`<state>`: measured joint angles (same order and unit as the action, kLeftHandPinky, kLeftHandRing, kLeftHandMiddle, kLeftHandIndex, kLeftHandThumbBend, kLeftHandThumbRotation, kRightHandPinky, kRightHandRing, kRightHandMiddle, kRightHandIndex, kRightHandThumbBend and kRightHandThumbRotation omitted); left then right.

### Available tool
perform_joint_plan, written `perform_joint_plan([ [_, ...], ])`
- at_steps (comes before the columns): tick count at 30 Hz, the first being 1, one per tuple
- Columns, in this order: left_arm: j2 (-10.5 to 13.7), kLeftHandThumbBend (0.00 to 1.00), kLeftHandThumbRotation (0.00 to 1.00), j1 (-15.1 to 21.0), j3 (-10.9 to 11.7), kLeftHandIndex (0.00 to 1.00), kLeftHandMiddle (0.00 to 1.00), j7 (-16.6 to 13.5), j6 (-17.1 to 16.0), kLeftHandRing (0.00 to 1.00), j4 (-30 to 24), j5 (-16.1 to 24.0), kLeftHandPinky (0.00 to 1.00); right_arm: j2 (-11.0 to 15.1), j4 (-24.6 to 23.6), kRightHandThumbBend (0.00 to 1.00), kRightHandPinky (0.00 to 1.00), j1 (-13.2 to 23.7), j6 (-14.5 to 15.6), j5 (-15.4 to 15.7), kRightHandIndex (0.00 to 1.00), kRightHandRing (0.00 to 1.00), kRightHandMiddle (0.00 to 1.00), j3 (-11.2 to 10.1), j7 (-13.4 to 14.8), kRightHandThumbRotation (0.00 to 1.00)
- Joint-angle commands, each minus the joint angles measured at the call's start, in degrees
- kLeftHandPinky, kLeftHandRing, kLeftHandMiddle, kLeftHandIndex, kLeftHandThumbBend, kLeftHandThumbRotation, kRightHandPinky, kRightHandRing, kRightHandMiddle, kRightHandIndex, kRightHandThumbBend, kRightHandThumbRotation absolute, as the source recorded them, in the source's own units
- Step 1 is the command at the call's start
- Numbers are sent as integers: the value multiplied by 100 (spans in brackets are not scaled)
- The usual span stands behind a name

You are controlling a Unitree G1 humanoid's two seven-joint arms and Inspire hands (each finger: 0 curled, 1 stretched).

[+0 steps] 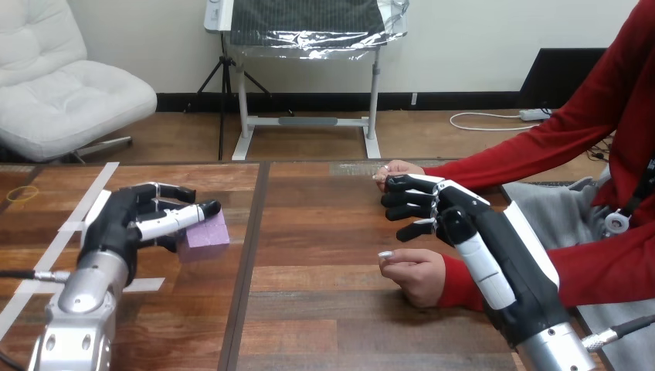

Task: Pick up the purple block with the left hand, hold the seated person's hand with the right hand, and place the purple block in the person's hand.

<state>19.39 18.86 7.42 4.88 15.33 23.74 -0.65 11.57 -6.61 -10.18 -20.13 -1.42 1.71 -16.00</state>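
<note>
The purple block [207, 234] is at the table's left, pinched by my left hand [123, 224], whose thumb lies across its top with the fingers curled behind it. I cannot tell whether the block rests on the wood or is just off it. My right hand [463, 224] hovers at the right, palm side turned left, its fingers loosely bent and round nothing. The person's far hand [395, 170] shows just behind its fingertips. The person's near hand [413, 272] rests on the table below its thumb, loosely closed; I cannot tell if they touch.
White tape strips [91, 202] run across the left of the wooden table [324, 309]. A dark seam [249, 255] splits the tabletop lengthwise. A thin yellow ring [22, 193] lies at the far left edge. The person's red sleeves [525, 154] reach in from the right.
</note>
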Motion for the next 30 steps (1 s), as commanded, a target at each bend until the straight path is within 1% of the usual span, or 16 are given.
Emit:
perform_joint_plan([
  [1,-61,58,0,145,109,47,42,60,-88,36,-540,-166,31,59,149,70,64,491,-183,107,75,73,74,-150,134,100],
  [6,-117,55,0,73,156,46,41,163,-135,35,-605,-328,29,89,328,73,66,612,-230,264,75,73,74,-209,252,98],
  [12,-187,54,0,7,190,45,40,195,-87,34,-710,-490,28,175,716,73,65,869,-533,448,75,73,75,-320,410,96],
  [14,-199,54,0,-12,199,45,40,239,-52,34,-745,-563,28,253,893,73,65,986,-685,624,75,73,75,-376,517,96],
  [18,-254,52,0,-73,238,44,40,270,-7,33,-865,-670,27,413,1146,71,65,1170,-863,909,75,74,75,-459,660,96],
  [21,-269,51,0,-108,235,44,40,263,15,33,-940,-688,26,562,1329,71,66,1328,-912,1032,76,74,76,-504,707,97],
  [24,-286,49,0,-141,249,43,40,298,18,33,-1000,-742,26,713,1406,71,66,1448,-875,1217,77,75,77,-537,798,97],
  [30,-340,46,0,-183,307,43,39,336,89,32,-1106,-871,25,936,1626,74,70,1685,-819,1260,78,78,79,-599,803,96],
])
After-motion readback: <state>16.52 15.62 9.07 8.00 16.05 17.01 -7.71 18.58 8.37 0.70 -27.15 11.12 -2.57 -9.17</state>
